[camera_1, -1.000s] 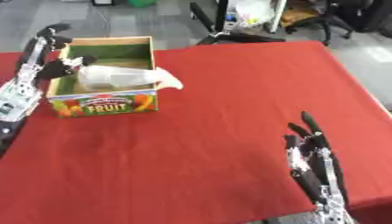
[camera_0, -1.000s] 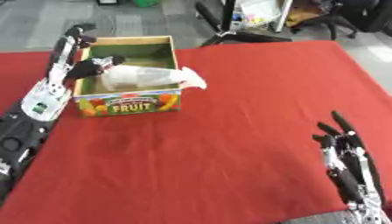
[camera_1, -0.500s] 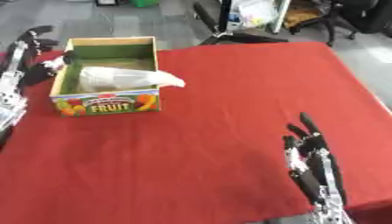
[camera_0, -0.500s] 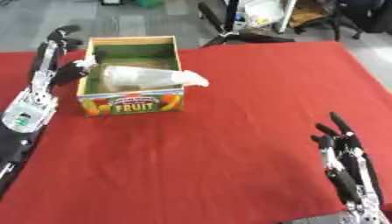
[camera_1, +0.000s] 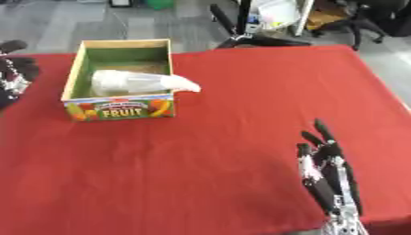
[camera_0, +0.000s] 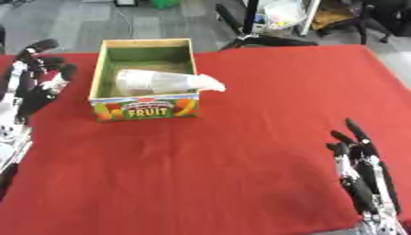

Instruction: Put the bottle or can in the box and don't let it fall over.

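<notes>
Your left hand (camera_0: 36, 75) has pulled away from the box (camera_0: 146, 106), fingers open and holding nothing. The bottle (camera_0: 164, 82) lies on its side inside, its neck over the rim, so it has fallen over. Your right hand (camera_1: 327, 174) rests open, idle.

Clear bottle (camera_0: 164, 82) lying sideways across fruit box (camera_0: 144, 108); left hand (camera_0: 36, 78) open beside box.

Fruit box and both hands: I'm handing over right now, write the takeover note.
Left hand: open, holding nothing, beside the fruit box on its left, apart from it.
Right hand: open, idle near the lower right corner, fingers up.
Bottle: clear plastic, in the box but lying on its side, its narrow end sticking out over the right wall.
Done: bottle is in the box.
Left: it is not upright, so it probably needs standing up inside the box. The left hand is nearer.
</notes>
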